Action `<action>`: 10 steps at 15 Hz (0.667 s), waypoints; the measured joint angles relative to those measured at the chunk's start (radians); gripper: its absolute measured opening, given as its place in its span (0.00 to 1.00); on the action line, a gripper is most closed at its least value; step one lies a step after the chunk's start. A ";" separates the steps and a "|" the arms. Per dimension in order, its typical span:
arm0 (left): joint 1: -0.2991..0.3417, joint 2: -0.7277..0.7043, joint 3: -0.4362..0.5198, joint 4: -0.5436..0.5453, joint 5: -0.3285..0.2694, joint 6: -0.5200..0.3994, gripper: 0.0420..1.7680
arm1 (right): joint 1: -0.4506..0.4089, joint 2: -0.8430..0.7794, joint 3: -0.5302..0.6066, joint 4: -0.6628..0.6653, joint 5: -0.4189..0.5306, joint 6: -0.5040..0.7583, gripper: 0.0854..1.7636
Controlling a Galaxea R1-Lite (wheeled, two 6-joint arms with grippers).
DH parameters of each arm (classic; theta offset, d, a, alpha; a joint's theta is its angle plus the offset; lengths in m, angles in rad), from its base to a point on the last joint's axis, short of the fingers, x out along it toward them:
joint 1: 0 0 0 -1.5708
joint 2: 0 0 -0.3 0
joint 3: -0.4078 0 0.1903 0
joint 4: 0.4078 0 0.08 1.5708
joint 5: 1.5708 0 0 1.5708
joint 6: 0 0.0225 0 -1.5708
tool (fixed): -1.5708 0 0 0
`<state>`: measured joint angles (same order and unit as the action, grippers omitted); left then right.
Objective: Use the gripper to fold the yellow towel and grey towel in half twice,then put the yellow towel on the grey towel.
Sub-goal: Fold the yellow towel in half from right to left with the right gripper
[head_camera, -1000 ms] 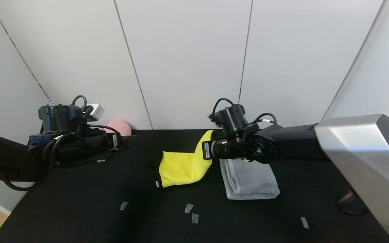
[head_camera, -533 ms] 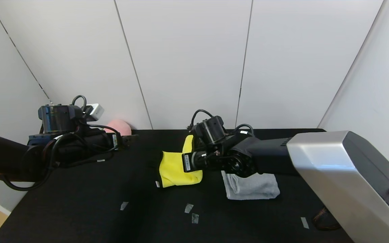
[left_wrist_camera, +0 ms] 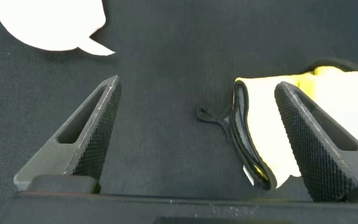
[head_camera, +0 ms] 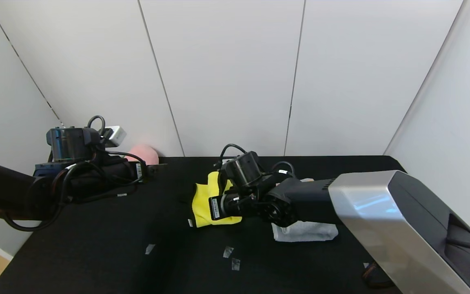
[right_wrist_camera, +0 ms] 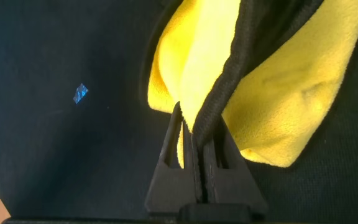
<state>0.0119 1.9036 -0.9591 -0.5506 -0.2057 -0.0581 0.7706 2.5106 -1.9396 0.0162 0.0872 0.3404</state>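
The right gripper [right_wrist_camera: 194, 134], pinching the yellow towel's [head_camera: 202, 202] dark edge, lifts it over itself just left of the folded grey towel [head_camera: 308, 231], apparently folding, while the left gripper [left_wrist_camera: 194, 134] waits spread wide.

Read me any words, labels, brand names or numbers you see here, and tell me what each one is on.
No text can be read.
White barcode sticker on the right arm's wrist: print too small.
White sticker on the left arm's wrist: too small.
White tag at the bright yellow towel's corner: blurred.
Pale tape scraps on the black table: blank.
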 joint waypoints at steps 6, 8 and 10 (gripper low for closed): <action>-0.003 0.002 0.005 0.000 0.000 0.003 0.97 | 0.013 0.027 -0.002 -0.063 0.006 0.000 0.42; -0.003 0.002 0.005 -0.001 0.000 0.004 0.97 | 0.022 0.040 -0.003 -0.098 0.010 0.001 0.54; -0.002 0.002 0.005 -0.001 0.000 0.004 0.97 | 0.033 0.053 -0.003 -0.131 0.010 0.002 0.64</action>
<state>0.0100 1.9060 -0.9545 -0.5517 -0.2057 -0.0545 0.8038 2.5632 -1.9421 -0.1151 0.0968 0.3423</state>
